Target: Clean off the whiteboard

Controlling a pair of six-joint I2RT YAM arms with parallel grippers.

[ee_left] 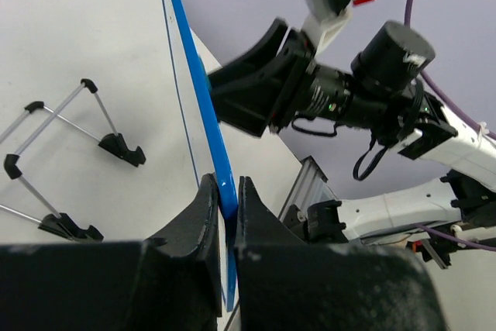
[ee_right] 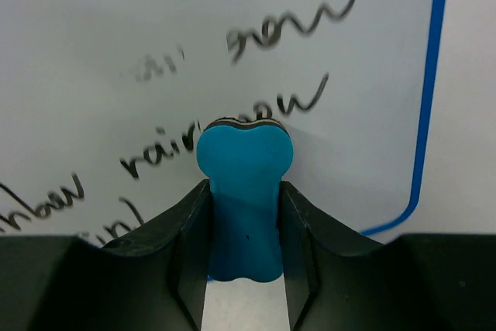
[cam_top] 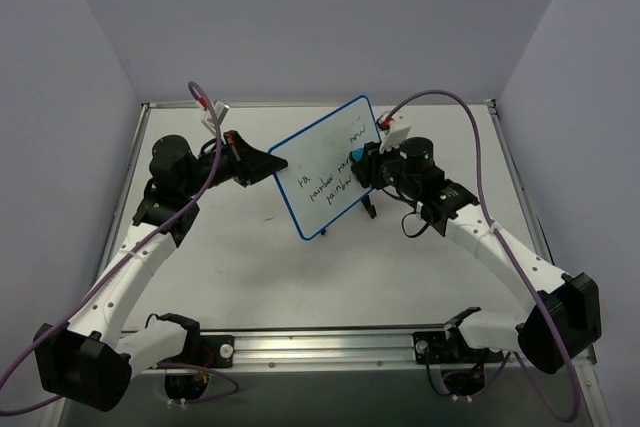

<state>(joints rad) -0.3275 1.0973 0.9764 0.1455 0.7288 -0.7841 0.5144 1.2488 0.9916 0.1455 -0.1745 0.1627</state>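
The whiteboard [cam_top: 322, 169], white with a thin blue rim and black handwriting, is held tilted above the table. My left gripper [cam_top: 262, 162] is shut on its left edge; the left wrist view shows the blue rim [ee_left: 203, 98] pinched between the jaws [ee_left: 225, 191]. My right gripper [cam_top: 362, 165] is shut on a small blue eraser [ee_right: 243, 191], whose dark felt end presses against the written face of the board [ee_right: 232, 52]. Handwriting shows left of and above the eraser; some of it is smeared.
A grey wire board stand [ee_left: 70, 160] lies on the table behind the board, with one foot visible in the top view [cam_top: 368, 209]. Grey walls enclose the table on three sides. A metal rail [cam_top: 330, 347] runs along the near edge by the arm bases.
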